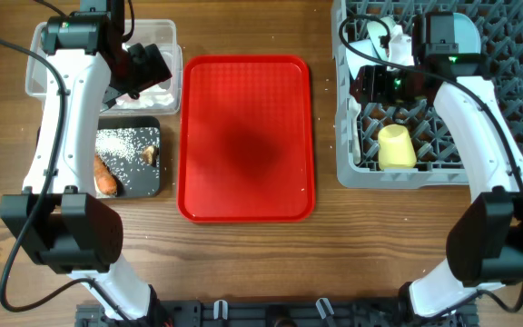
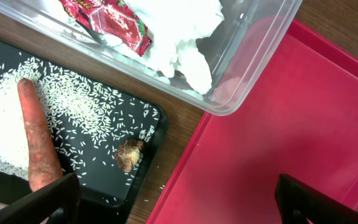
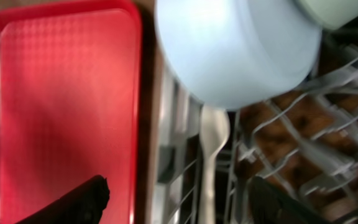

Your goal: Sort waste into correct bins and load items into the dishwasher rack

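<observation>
Reaches the left arm up the left side of the red serving tray [image 1: 243, 136], bent inward at the top, and hangs the left end effector [image 2: 173, 202] over the near part of the clear tub [image 2: 253, 81], just short of the black tray [image 2: 145, 134], fingers spread wide, released, gripping nothing. Shows in the tub, left of the red tray's far corner, crumpled tissue [image 2: 185, 37] and a red wrapper [image 2: 114, 18]; in the black tray, left of its near half, rice grains [image 2: 73, 106], a carrot piece [image 2: 36, 143] and a brown lump [image 2: 129, 155]. Stretches the right arm up the right side of the red tray, over the dishwasher rack [image 1: 352, 173] on the desk [image 1: 243, 263], right end effector [image 3: 179, 193] likewise released, fingers apart above the white spoon [image 3: 213, 143] lying in the lattice. Blurs the right wrist view badly: a pale blue dish [image 3: 235, 50], plate or bowl impossible to tell, and a greenish one [image 3: 334, 12] cut off at the corner. Hides most far dishes under the right arm from overhead; leaves only the yellow cup [image 1: 396, 147] plain, in the rack's near part.
</observation>
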Tool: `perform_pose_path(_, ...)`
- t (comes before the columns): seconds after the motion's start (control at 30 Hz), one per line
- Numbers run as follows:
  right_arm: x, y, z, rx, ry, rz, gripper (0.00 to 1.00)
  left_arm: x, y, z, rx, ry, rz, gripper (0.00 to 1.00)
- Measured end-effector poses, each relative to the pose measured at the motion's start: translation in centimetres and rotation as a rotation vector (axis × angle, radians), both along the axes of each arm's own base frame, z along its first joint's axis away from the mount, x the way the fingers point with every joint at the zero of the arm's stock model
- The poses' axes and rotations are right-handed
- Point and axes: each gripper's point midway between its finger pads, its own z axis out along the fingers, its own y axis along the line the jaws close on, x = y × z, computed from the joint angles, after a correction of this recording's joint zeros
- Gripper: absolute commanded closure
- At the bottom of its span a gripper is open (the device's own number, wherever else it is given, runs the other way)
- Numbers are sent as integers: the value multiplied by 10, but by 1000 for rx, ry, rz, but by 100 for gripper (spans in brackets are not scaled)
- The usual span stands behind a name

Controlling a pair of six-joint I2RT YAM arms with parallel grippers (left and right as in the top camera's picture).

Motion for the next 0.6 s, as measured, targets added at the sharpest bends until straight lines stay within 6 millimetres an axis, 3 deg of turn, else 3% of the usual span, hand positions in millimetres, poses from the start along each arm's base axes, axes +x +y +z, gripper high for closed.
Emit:
perform_pose_path(0.07,-16,5,19,16,4,19,14,0,0,0,0,0,0,0)
perform_pose_path(0.1,-27,7,43,18,-30,35,0,0,0,0,0,0,0,0)
perform_pose_path(0.13,-43,9,70,18,-63,50,0,0,0,0,0,0,0,0)
perform_pose_path(0.17,-57,11,100,22,-122,61,0,0,0,0,0,0,0,0)
perform_pose_path(0.23,-101,12,187,51,-342,48,0,0,0,0,0,0,0,0)
perform_pose_path(0.3,-149,10,252,77,-554,36,1,0,0,0,0,1,0,0)
perform_pose_path(0.33,-177,8,276,76,-648,35,0,0,0,0,0,0,0,0)
perform_pose_path(0.4,-209,1,296,58,-746,15,0,0,0,0,0,0,0,0)
perform_pose_path(0.5,-249,-12,308,19,-835,-34,0,0,0,0,0,0,0,0)
perform_pose_path(0.6,-254,-24,303,-28,-839,-87,0,0,0,0,0,0,0,0)
